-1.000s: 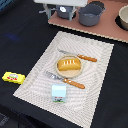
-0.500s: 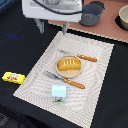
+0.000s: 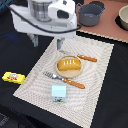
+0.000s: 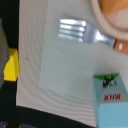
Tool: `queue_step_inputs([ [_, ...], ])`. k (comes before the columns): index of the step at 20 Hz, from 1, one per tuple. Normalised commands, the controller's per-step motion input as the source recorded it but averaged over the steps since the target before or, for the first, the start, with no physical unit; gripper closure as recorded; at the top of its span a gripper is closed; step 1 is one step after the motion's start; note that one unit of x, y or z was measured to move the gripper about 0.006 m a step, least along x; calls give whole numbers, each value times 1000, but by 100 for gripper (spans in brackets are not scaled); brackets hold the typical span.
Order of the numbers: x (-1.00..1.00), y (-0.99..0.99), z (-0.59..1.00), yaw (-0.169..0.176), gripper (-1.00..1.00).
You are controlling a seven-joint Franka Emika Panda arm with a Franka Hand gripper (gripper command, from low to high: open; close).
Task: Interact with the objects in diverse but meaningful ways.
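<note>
A light-blue and white milk carton [image 3: 59, 93] stands upright on the striped placemat [image 3: 95, 95] near its front edge; it also shows in the wrist view [image 4: 109, 102]. A flat yellow packet [image 3: 13, 77] lies on the dark table off the mat at the exterior view's left, and shows in the wrist view [image 4: 11, 65]. An orange bread-like block [image 3: 69, 64] lies on a small round plate [image 3: 60, 73] mid-mat. My gripper [image 3: 46, 43] hangs open and empty above the mat's far left corner, apart from all of them. The white shaker is out of view.
An orange-handled fork [image 3: 62, 79] lies in front of the plate, its tines in the wrist view [image 4: 75, 29]. An orange-handled knife [image 3: 87, 58] lies behind the plate. A grey pot [image 3: 91, 14] and a second pot [image 3: 122, 17] stand on a pink mat at the back.
My arm has moved toward the exterior view's left and a little nearer over the mat's far edge. The objects have not moved.
</note>
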Motion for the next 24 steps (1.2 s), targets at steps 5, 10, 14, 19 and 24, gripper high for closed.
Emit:
queue_step_inputs([
  [5, 705, -633, 80, 22, -100],
  [10, 738, -498, 242, 14, -100],
  [14, 790, -297, 389, 7, -100],
  [19, 775, -161, 501, 24, -100],
  [24, 705, -129, 451, 58, -100],
])
